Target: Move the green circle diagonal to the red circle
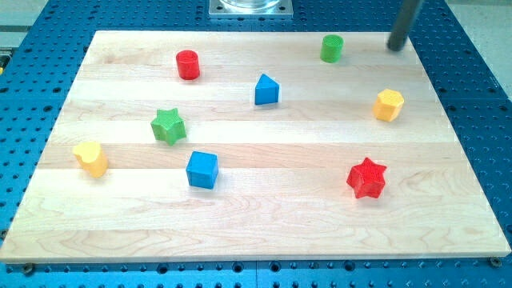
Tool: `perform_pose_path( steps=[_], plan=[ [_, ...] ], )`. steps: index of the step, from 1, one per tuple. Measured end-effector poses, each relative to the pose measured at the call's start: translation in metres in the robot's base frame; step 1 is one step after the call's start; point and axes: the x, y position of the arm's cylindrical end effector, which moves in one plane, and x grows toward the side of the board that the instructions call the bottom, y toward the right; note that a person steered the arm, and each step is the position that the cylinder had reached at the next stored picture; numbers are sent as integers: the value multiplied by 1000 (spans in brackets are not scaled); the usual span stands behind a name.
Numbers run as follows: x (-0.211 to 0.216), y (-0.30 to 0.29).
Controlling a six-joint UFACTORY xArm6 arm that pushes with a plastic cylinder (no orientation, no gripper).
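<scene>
The green circle (332,48) stands near the view's top, right of centre, on the wooden board (256,232). The red circle (188,65) stands at the view's top left, far to the left of the green one. My tip (396,47) is at the view's top right, at the board's top edge, a short way right of the green circle and apart from it.
A blue triangular block (267,90) lies between the two circles, slightly lower. A yellow hexagon (389,105) is at the right, a green star (168,126) and a yellow heart-like block (91,158) at the left, a blue cube (202,170) lower centre, a red star (367,178) lower right.
</scene>
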Motion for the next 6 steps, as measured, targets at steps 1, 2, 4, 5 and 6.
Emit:
perform_pose_path(
  steps=[1, 2, 4, 5, 6],
  plan=[
    [21, -104],
    [9, -130],
    [54, -216],
    [54, -231],
    [18, -180]
  ],
)
